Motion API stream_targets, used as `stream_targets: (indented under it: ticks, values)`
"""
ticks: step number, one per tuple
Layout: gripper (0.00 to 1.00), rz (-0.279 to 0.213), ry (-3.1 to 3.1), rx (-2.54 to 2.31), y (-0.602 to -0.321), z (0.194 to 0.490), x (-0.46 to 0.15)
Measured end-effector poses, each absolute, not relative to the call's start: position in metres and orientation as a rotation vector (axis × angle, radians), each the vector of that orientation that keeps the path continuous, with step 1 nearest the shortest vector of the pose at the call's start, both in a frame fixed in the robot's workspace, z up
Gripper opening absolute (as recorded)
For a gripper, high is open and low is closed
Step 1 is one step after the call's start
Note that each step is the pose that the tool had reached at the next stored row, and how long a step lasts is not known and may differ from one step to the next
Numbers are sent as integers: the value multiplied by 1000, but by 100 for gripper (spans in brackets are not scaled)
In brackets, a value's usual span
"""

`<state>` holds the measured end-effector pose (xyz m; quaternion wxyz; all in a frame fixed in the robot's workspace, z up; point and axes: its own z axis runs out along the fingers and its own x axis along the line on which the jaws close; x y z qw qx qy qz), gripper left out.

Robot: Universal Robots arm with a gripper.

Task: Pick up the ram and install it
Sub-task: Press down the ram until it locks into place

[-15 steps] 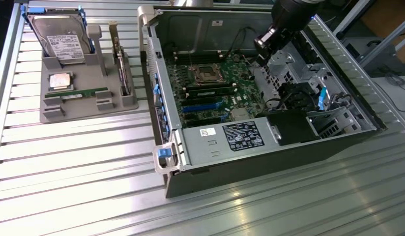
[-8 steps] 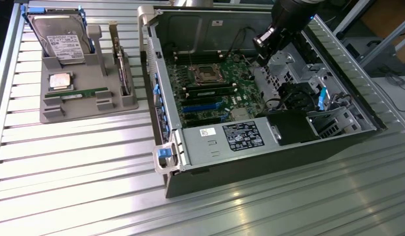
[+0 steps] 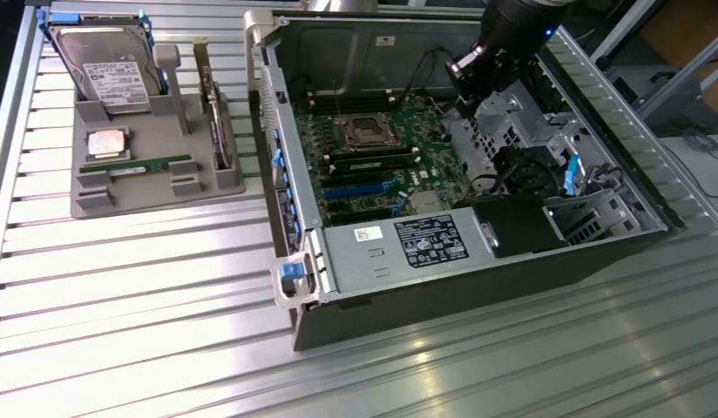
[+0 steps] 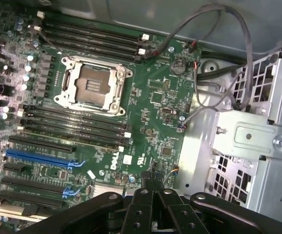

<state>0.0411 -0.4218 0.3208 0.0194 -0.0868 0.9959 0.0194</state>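
The ram (image 3: pixel 150 165), a thin green stick, lies flat in a slot of the grey holder tray (image 3: pixel 91 202) at the exterior view's left, far from the arm. My gripper (image 3: pixel 469 77) hangs over the open computer case (image 3: pixel 452 287), above the far side of the motherboard (image 3: pixel 382 139). In the wrist view the gripper (image 4: pixel 153 184) is shut with nothing in it. Beneath it lie the motherboard (image 4: pixel 155 97), the empty processor socket (image 4: pixel 91 87) and rows of long black memory slots (image 4: pixel 72 122).
On the tray stand a hard drive (image 3: pixel 109 70), a square silver processor chip (image 3: pixel 107 142) and a taller green card with a metal bracket (image 3: pixel 216 122). Inside the case are the power supply (image 3: pixel 411 244), grey cables (image 4: pixel 219 58) and a metal drive cage (image 4: pixel 258 141).
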Motion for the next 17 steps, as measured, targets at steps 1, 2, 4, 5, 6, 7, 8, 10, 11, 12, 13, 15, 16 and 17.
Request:
stream_targets:
  ticks: [1,2,4,5,6,7,8,10,11,12,13,15,16,17]
  values:
    - [11,60,3092,-251,-422,321,41]
    - [11,59,3093,-232,-422,321,41]
    - [11,58,3096,-183,-422,321,41]
    - [11,56,3098,-138,-422,321,41]
    - [11,55,3099,-105,-422,321,41]
    - [11,54,3099,-85,-422,321,41]
    - [11,54,3099,-64,-422,321,41]
    - [11,51,3099,10,-422,321,41]
    - [11,50,3098,52,-422,321,41]
    - [11,50,3098,57,-422,321,41]
    - [11,50,3098,57,-422,321,41]
    - [11,50,3098,57,-422,320,41]
    - [11,50,3098,57,-422,321,41]
    - [11,50,3098,57,-422,320,41]
